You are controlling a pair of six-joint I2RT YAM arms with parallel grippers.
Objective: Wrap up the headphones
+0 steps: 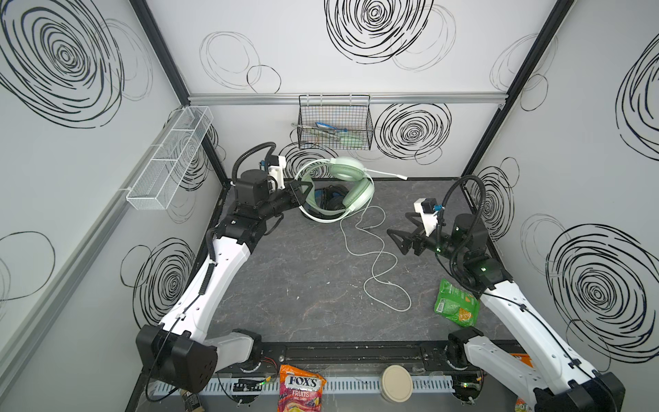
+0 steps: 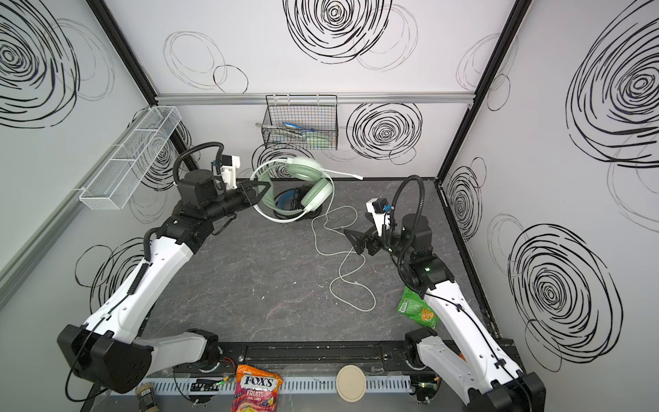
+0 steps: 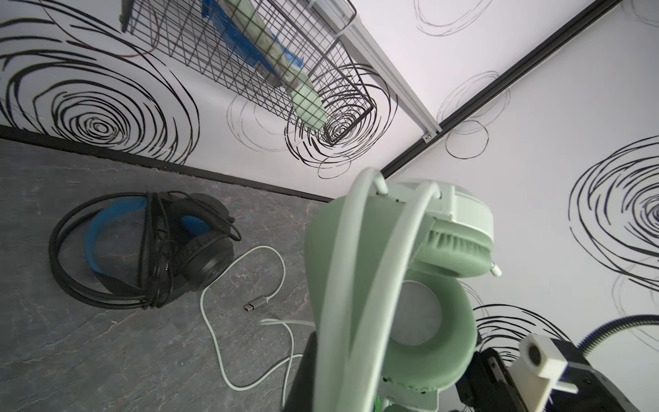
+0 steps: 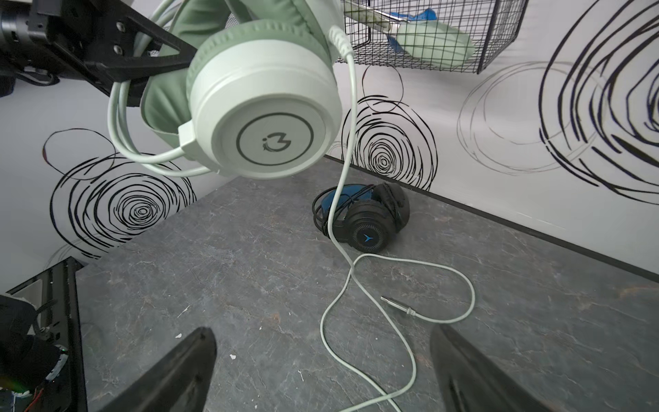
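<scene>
Black headset (image 3: 142, 249), lying centre-left of the left wrist view, looks wrapped. Left gripper (image 1: 303, 191) is clamped on the mint-green headset (image 1: 351, 185), raised at upper centre in both top views. Its pale cable (image 1: 378, 257) sprawls loose (all unwound). Right gripper (image 1: 399, 228) gapes wide, empty.

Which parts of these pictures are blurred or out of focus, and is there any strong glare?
In both top views the mint-green headset is sharp, its upper ear cup too; light is even, no strong glare. In the left wrist view its headband, near the lens, is soft, the black headset sharp. In the right wrist view the fingers of the right gripper are soft.
</scene>
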